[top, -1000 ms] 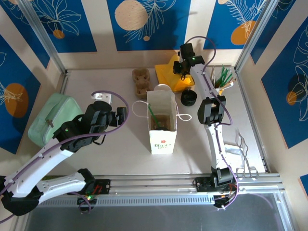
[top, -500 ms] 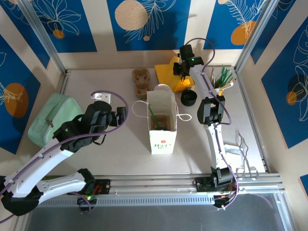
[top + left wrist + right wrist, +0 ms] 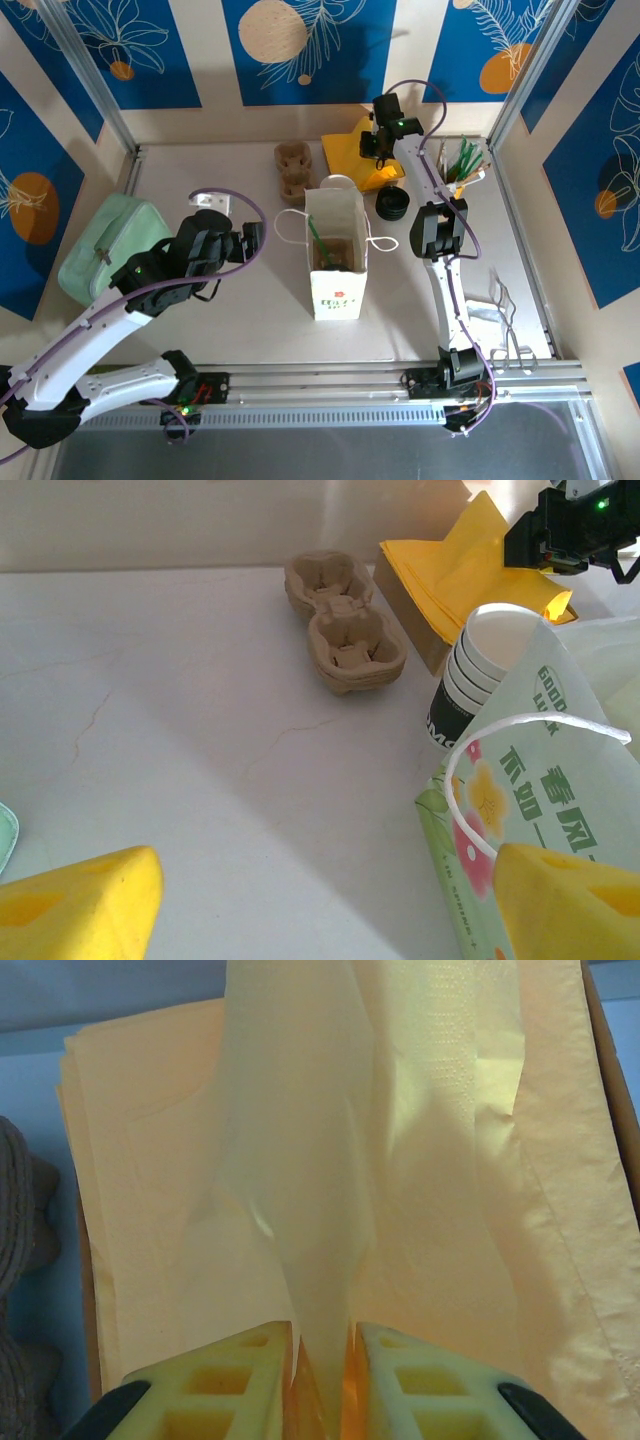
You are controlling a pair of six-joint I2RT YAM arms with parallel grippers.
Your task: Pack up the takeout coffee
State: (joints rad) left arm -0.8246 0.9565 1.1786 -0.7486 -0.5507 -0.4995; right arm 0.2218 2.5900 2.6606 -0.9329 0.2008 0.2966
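Looking down from the top camera, I have the right gripper point(image 3: 378, 142) near the upper middle of the frame, over the pile of yellow napkins point(image 3: 348, 152). On its wrist camera the two yellow fingers point(image 3: 232, 1372) sit at the bottom edge, drawn narrow and pinching one napkin sheet point(image 3: 300, 1160), which rises in a fold above the pile (the sheet runs straight down into the gap between them).

The left gripper point(image 3: 252, 240) hangs left of centre, above bare table point(image 3: 250, 320), pointing towards the paper bag point(image 3: 338, 290). On its wrist view the jaws stand wide, one finger in each lower corner, with nothing between them; the bag's printed side and white string handle fill the lower right.

The bag stands upright in the middle of the table with its mouth open. I can see a green straw and a brownish shape inside it, but whether that is the takeout coffee I cannot tell.

Behind the bag, the left wrist view shows a stack of lidless white cups point(image 3: 478, 670) just beside it, and pulp cup carriers point(image 3: 345, 630) further up the frame. Black lids point(image 3: 392, 205) lie right of the bag, green straws point(image 3: 462, 160) at upper right, and a pale green pouch point(image 3: 108, 248) at far left.
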